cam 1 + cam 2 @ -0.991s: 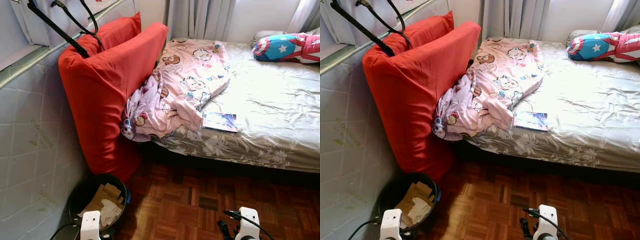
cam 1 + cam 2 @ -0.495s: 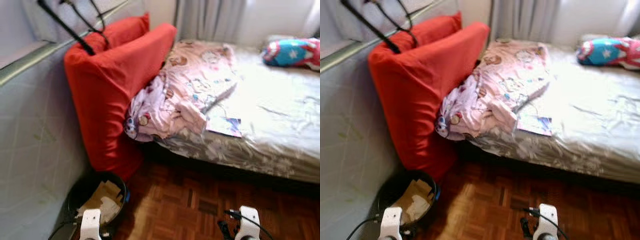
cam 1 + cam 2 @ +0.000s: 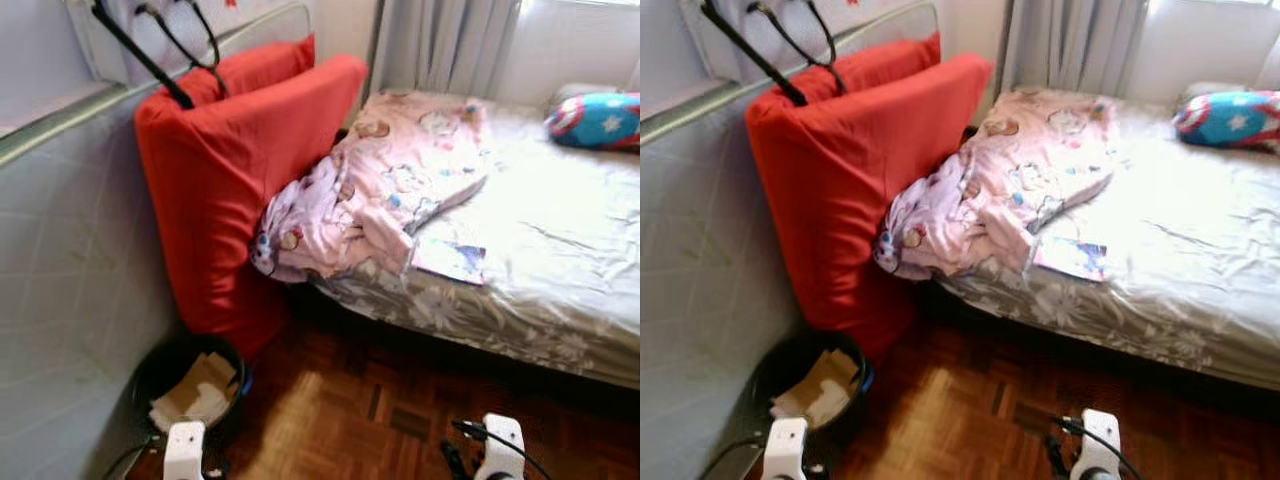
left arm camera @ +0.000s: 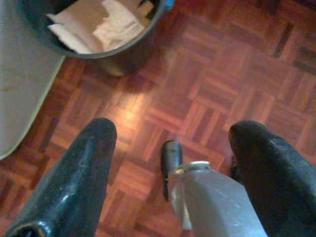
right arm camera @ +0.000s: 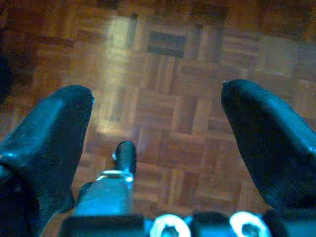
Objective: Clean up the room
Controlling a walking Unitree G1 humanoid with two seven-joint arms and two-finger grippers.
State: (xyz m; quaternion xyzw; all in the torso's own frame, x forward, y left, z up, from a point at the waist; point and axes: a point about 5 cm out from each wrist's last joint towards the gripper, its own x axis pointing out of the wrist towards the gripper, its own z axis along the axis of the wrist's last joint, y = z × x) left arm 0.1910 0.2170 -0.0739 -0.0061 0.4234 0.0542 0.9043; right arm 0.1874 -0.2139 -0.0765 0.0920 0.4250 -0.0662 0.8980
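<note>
A crumpled pink cartoon-print blanket (image 3: 385, 190) lies on the near left corner of the bed (image 3: 560, 220) and hangs over its edge. A thin colourful book (image 3: 450, 260) rests on the sheet beside it. On the floor by the wall stands a black bin (image 3: 146, 375) holding crumpled paper (image 4: 108, 24) and cardboard. Both arms hang low over the parquet. My left gripper (image 4: 173, 133) is open and holds nothing, with the bin (image 4: 128, 54) a short way beyond its fingers. My right gripper (image 5: 155, 94) is also open, above bare parquet.
A large red cushion (image 3: 230, 170) stands between the left wall and the bed's left side. A grey padded panel (image 3: 70, 260) lines the left wall. A blue and red star pillow (image 3: 600, 118) lies at the far right of the bed, with curtains (image 3: 440, 45) behind. Open parquet (image 3: 380, 410) lies before the bed.
The whole picture has shifted slightly right and down, so the camera moved. The things on the bed and the bin have stayed in place, and both grippers remain open.
</note>
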